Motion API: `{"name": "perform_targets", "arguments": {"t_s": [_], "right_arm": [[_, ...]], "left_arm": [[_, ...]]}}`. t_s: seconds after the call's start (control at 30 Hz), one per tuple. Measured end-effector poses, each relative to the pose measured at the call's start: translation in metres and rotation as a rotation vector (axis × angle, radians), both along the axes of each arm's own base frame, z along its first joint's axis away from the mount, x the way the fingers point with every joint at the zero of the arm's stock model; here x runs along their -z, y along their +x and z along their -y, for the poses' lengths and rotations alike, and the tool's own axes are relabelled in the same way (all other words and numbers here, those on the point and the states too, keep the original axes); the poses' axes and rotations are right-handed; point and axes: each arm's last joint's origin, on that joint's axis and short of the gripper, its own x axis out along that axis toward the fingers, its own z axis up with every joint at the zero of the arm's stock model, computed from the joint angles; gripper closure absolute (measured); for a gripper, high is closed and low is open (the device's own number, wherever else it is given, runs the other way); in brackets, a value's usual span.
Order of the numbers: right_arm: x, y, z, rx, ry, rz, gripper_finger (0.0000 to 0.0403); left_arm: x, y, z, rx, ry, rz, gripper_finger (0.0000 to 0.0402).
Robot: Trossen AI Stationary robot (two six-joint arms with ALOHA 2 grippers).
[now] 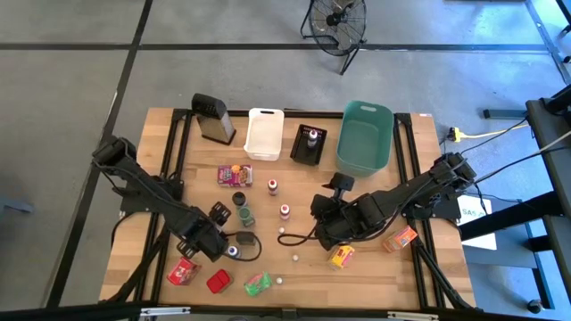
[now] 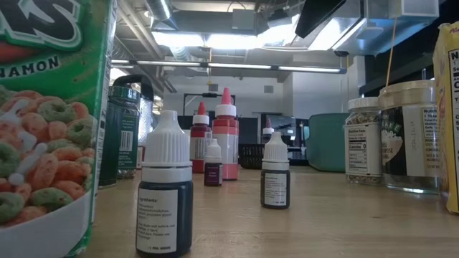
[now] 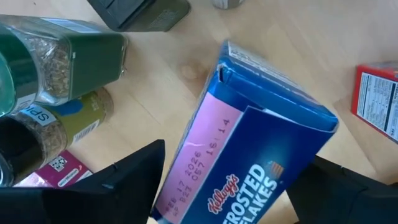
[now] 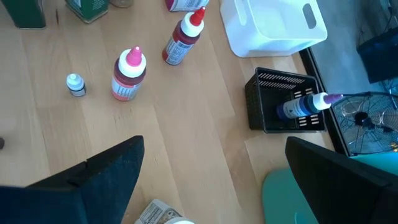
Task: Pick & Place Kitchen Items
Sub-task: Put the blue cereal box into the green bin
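Observation:
My left gripper (image 3: 233,177) (image 1: 214,236) is open near the table's front left. It is low over a small blue Frosted Flakes box (image 3: 261,124), with one finger on each side of it. Green-lidded spice jars (image 3: 68,62) lie just beyond. My right gripper (image 4: 214,168) (image 1: 326,227) is open and hovers above bare wood at mid-table. Two red-capped bottles (image 4: 127,74) (image 4: 181,38) and a tiny white-capped bottle (image 4: 75,84) stand ahead of it. Red (image 1: 183,270), green (image 1: 257,283), yellow (image 1: 342,257) and orange (image 1: 400,239) packets lie along the front. My left gripper comes at the blue box from above, its fingers (image 3: 134,177) standing across the box's pink long side (image 3: 199,149) and its blue face. I cannot tell whether either finger touches it.
Along the far edge stand a grater (image 1: 212,118), a white bin (image 1: 264,132), a black bin (image 1: 299,153) holding a bottle, and a teal bin (image 1: 364,156). A pink packet (image 1: 234,175) lies mid-left. Small dropper bottles (image 2: 165,193) (image 2: 275,172) dot the centre.

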Motion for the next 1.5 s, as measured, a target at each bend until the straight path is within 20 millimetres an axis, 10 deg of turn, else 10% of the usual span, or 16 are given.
{"name": "perform_targets", "arguments": {"t_s": [0.93, 1.5], "right_arm": [[-0.004, 0.013, -0.007, -0.021, 0.085, 0.125, 0.0009], [-0.009, 0.023, -0.015, -0.216, 0.148, 0.136, 0.0009]], "left_arm": [[-0.003, -0.006, -0.005, -0.053, 0.045, -0.051, 0.0288], [-0.101, -0.003, -0.008, -0.198, 0.111, 0.087, 0.029]]}}
